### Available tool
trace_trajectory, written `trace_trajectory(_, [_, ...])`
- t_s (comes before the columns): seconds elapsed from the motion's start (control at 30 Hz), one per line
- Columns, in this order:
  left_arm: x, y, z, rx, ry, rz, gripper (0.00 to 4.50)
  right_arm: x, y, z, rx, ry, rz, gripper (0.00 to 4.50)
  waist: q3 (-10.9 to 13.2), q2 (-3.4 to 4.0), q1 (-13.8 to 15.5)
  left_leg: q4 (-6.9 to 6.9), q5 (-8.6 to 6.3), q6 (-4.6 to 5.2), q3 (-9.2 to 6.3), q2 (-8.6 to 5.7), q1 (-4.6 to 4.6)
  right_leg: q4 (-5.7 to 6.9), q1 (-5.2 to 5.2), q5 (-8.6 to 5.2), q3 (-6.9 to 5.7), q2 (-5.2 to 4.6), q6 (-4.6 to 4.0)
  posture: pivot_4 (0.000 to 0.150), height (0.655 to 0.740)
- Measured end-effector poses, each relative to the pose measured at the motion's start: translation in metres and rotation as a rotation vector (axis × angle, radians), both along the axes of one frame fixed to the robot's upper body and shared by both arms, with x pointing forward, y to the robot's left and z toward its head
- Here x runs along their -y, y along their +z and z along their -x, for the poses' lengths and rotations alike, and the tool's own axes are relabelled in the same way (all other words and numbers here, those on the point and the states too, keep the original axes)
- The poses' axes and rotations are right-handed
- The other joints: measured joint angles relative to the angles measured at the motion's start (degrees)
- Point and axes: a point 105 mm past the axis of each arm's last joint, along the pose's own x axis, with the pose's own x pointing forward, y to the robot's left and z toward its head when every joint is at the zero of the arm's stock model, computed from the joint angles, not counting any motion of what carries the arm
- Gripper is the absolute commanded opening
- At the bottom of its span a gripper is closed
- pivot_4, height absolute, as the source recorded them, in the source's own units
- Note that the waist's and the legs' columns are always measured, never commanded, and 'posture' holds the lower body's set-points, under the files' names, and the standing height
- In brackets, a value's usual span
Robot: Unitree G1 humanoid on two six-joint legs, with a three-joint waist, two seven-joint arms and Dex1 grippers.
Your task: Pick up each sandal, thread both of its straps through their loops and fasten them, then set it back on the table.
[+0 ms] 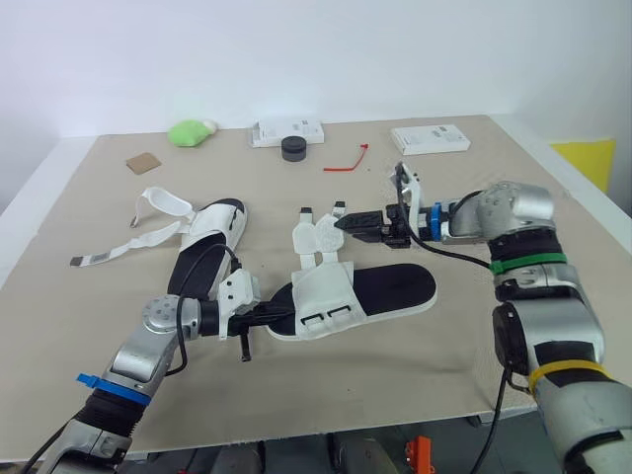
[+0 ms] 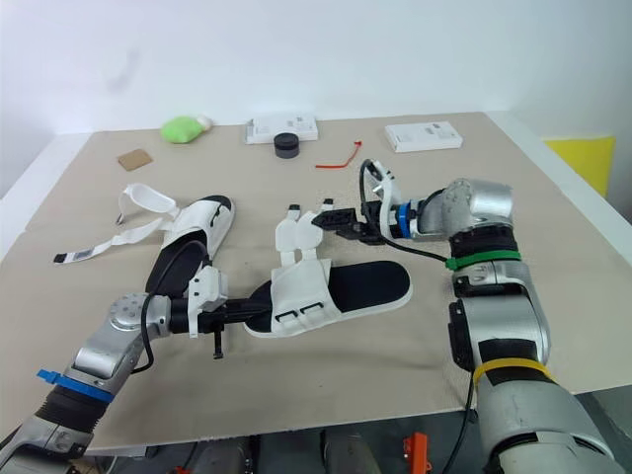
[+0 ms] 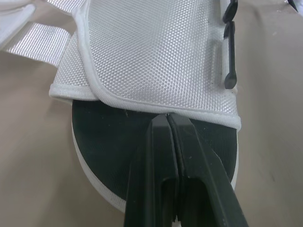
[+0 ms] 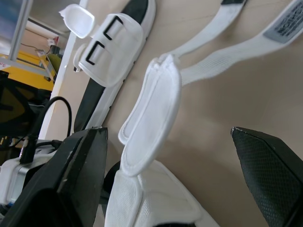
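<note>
My left pincer (image 3: pixel 168 118) is down at one end of the near sandal (image 1: pixel 387 288). Its two fingers are pressed together, and their tips rest on the black insole right at the hem of the white upper (image 3: pixel 156 52). That sandal lies flat on the bench (image 1: pixel 474 197), near the middle, lengthwise across in front of me. Two black loops (image 1: pixel 327 318) show on the upper's near side.

My right pincer (image 1: pixel 346 223) reaches in from the right, level with the bench, with its fingers spread wide apart and nothing held. The raised strap flap (image 4: pixel 151 113) stands just in front of that gap. I cannot tell whether either finger touches it.

The far sandal (image 1: pixel 209 237) sits to my left on the bench, its loose straps (image 1: pixel 128 245) trailing flat toward the left edge, unfastened.

Along the back of the bench are a green lump (image 1: pixel 190 132), a black round cap (image 1: pixel 294 148), a red tie (image 1: pixel 346 161), two white boxes (image 1: pixel 431 138) and a cardboard piece (image 1: pixel 143 163), all well apart from both sandals.
</note>
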Motion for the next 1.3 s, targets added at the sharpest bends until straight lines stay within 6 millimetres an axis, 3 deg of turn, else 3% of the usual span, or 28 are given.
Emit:
trace_trajectory(0.27, [0.0, 0.0, 0.0, 0.02, -0.01, -0.012, 0.03, -0.015, 0.0, -0.02, 0.025, -0.053, -0.09, 4.5, 0.0, 0.0, -0.1, 0.0, 0.0, 0.0, -0.01, 0.0, -0.01, 0.0, 0.0, 0.02, 0.0, 0.0, 0.04, 0.15, 0.74])
trace_trajectory(0.43, [0.0, 0.0, 0.0, 0.022, -0.013, -0.015, 0.03, -0.008, 0.008, -0.032, 0.063, -0.138, -0.142, 4.5, 0.0, 0.0, -0.1, -0.02, -0.01, 0.02, -0.01, 0.0, -0.02, -0.01, 0.0, -0.01, -0.01, 0.01, 0.02, 0.15, 0.74])
trace_trajectory(0.97, [-0.001, -0.001, 0.001, 0.021, -0.016, -0.023, 0.03, -0.015, -0.013, -0.028, 0.014, -0.118, -0.113, 4.5, 0.0, 0.01, -0.2, -0.03, -0.02, 0.03, -0.02, 0.02, -0.01, 0.0, -0.02, -0.02, 0.0, 0.03, -0.02, 0.15, 0.74])
trace_trajectory(1.3, [-0.002, 0.0, 0.002, 0.024, -0.011, -0.027, 0.03, -0.012, -0.026, -0.039, 0.012, -0.245, -0.148, 4.5, 0.0, 0.01, -0.3, -0.06, -0.03, 0.05, -0.02, 0.02, -0.02, 0.0, -0.03, -0.02, 0.01, 0.05, -0.01, 0.15, 0.74])
